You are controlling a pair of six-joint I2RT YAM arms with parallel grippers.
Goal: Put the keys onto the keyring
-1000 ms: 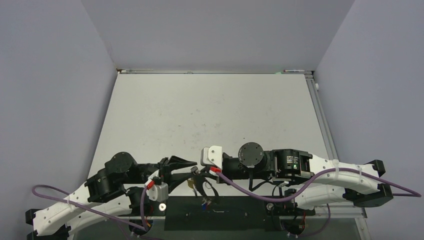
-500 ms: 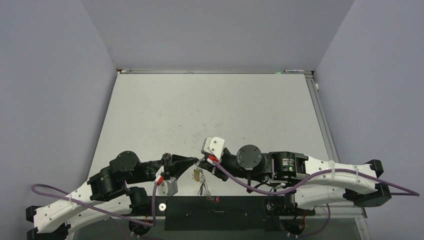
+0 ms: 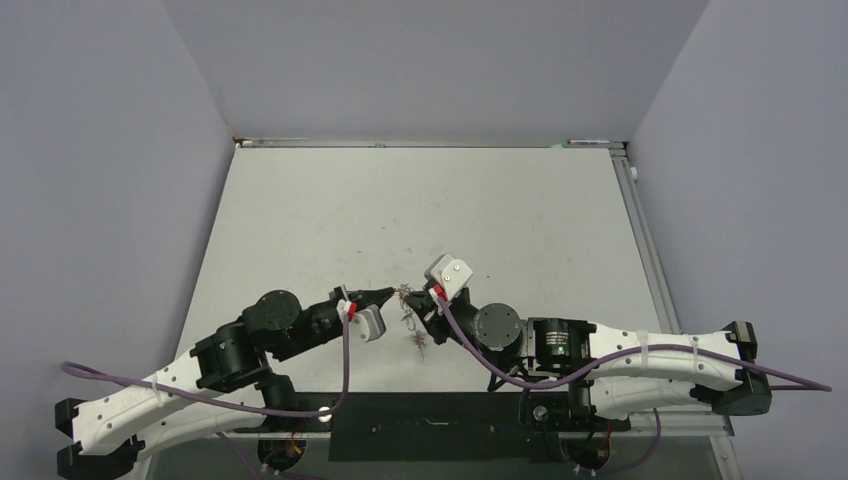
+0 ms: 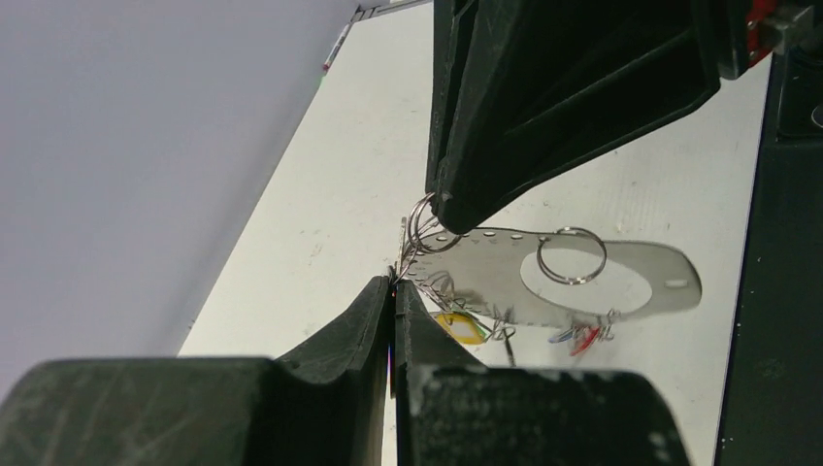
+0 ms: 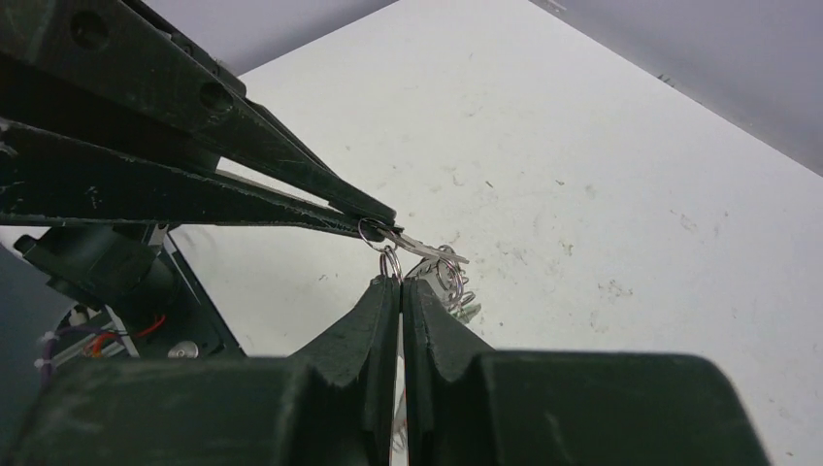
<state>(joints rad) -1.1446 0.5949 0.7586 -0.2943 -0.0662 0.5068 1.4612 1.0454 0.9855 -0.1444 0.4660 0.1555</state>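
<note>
My left gripper (image 3: 393, 294) and right gripper (image 3: 424, 297) meet tip to tip above the table. In the left wrist view my left gripper (image 4: 393, 282) is shut on the edge of the keyring (image 4: 672, 274), a flat thin grey oval loop. Keys with yellow (image 4: 461, 328) and red (image 4: 584, 337) heads hang from it on small split rings. In the right wrist view my right gripper (image 5: 400, 281) is shut on a small split ring (image 5: 390, 262) at the loop's end. The keys (image 3: 417, 336) dangle below both grippers.
The white table (image 3: 420, 210) stretches beyond the grippers, with grey walls on three sides. A black strip (image 3: 430, 428) lies along the near edge between the arm bases. Another loose-looking split ring (image 4: 573, 254) sits over the loop.
Both grippers have moved away from the near edge towards the table's middle, carrying the bundle of keys with them. The left one has closed, the right one stays shut, and they are tip to tip.
</note>
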